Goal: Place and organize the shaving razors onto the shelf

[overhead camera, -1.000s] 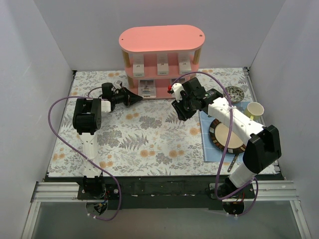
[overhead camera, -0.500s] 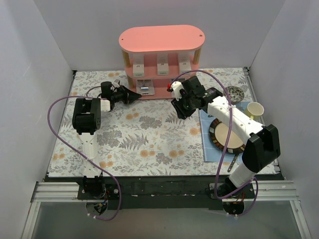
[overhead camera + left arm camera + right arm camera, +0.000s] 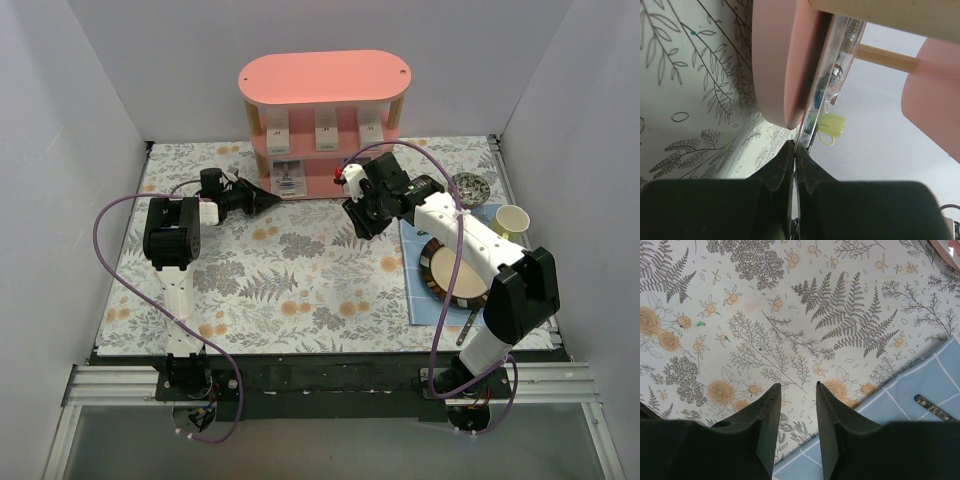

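The pink three-tier shelf (image 3: 325, 78) stands at the back. Three white razor boxes (image 3: 327, 128) stand on its middle tier. My left gripper (image 3: 272, 198) is shut on the edge of a clear blister pack (image 3: 290, 177) at the bottom tier's left front. In the left wrist view the gripper (image 3: 794, 149) pinches the pack (image 3: 832, 75), which lies against the pink tier's rim (image 3: 772, 65). My right gripper (image 3: 358, 222) is open and empty above the floral cloth, also in the right wrist view (image 3: 797, 387). The arm hides the bottom tier's right part.
A plate (image 3: 455, 275) lies on a blue cloth (image 3: 418, 300) at the right, with cutlery (image 3: 470, 325) at its front. A yellow cup (image 3: 512, 220) and a small dish (image 3: 468, 185) stand behind it. A cutlery handle (image 3: 935, 409) shows on the cloth.
My left gripper has drawn slightly left while still holding the blister pack, which now sits slightly further left at the bottom tier. My right arm has barely moved.
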